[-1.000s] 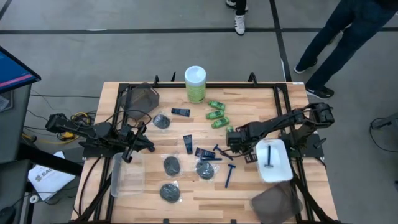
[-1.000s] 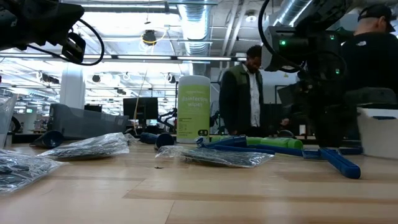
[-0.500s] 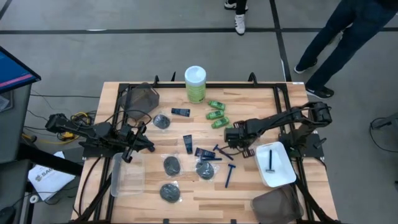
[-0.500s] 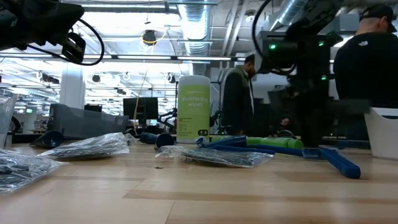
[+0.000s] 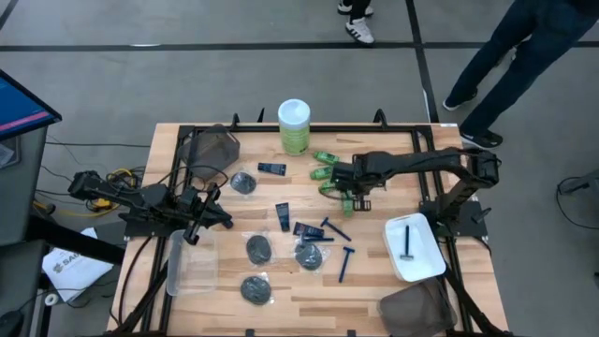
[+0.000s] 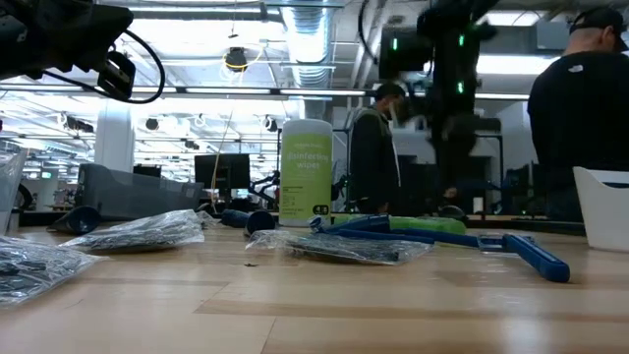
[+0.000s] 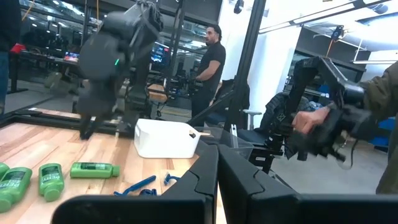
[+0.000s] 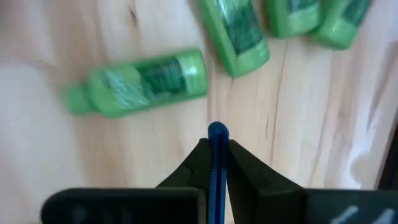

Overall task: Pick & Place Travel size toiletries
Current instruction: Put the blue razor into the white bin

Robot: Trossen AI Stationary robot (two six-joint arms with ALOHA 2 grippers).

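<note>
My right gripper [image 5: 345,195] hangs over several small green bottles [image 5: 325,172] lying on their sides near the table's far middle. In its wrist view, my right gripper [image 8: 217,146] is shut on a thin blue strip that looks like a razor's handle, just above one bottle [image 8: 143,81]. Two blue razors [image 5: 334,227] [image 5: 344,264], navy tubes [image 5: 283,216] and bagged black discs [image 5: 258,248] lie flat mid-table. Another razor [image 5: 407,241] lies in the white tray. My left gripper [image 5: 211,218] waits, shut, at the left side. My right gripper pinches the thin blue strip [image 8: 217,133] between its two fingers. The strip's rounded end sticks out just past the fingertips. The fingers point down from above, and the strip is held clear of the table over the green bottles. The rest of the strip shows between the fingers.
A tall green canister [image 5: 294,126] stands at the far edge. The white tray [image 5: 393,255] sits near right and a clear tray [image 5: 192,267] near left. Dark bins rest at far left [image 5: 217,145] and near right [image 5: 412,304]. People stand beyond the far edge.
My right gripper has travelled from beside the white tray toward the table's far edge and left. It now stands over the green bottles. The white tray and the razor in it have shifted a little toward the near edge; the other items have stayed put.
</note>
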